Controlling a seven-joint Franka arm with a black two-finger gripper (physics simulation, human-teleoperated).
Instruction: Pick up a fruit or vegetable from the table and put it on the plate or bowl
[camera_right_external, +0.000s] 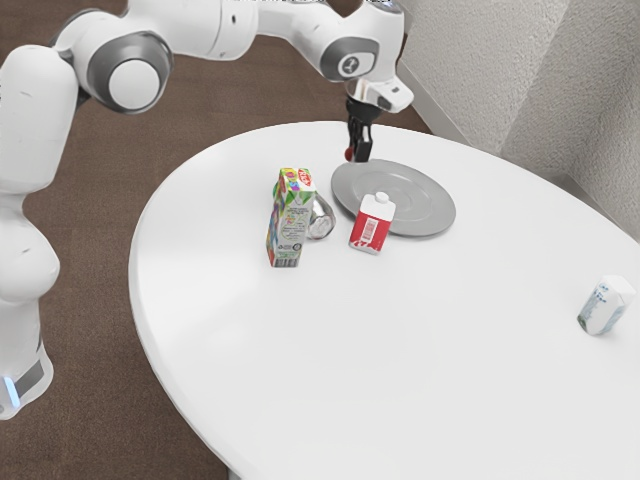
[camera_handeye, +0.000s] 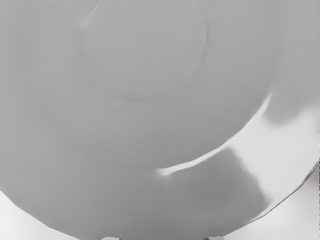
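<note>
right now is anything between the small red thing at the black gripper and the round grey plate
Nothing visible. The black gripper, with the small red thing at its tip, hangs over the far rim of the round grey plate; the red-and-white carton stands at the near rim.

The exterior camera stands raised at the arm's side and looks down at a slant across the round white table (camera_right_external: 400, 380). It sits far enough back to take in most of the tabletop, the arm (camera_right_external: 200, 40) entering from the exterior view's upper left, brown floor (camera_right_external: 150, 150) and a pale wall (camera_right_external: 520, 70) beyond. The wrist camera rides on the hand, facing almost straight down, very close over the grey plate (camera_right_external: 405, 200). Both views share that plate (camera_handeye: 150, 150) and slivers of tabletop beside its rim
</note>
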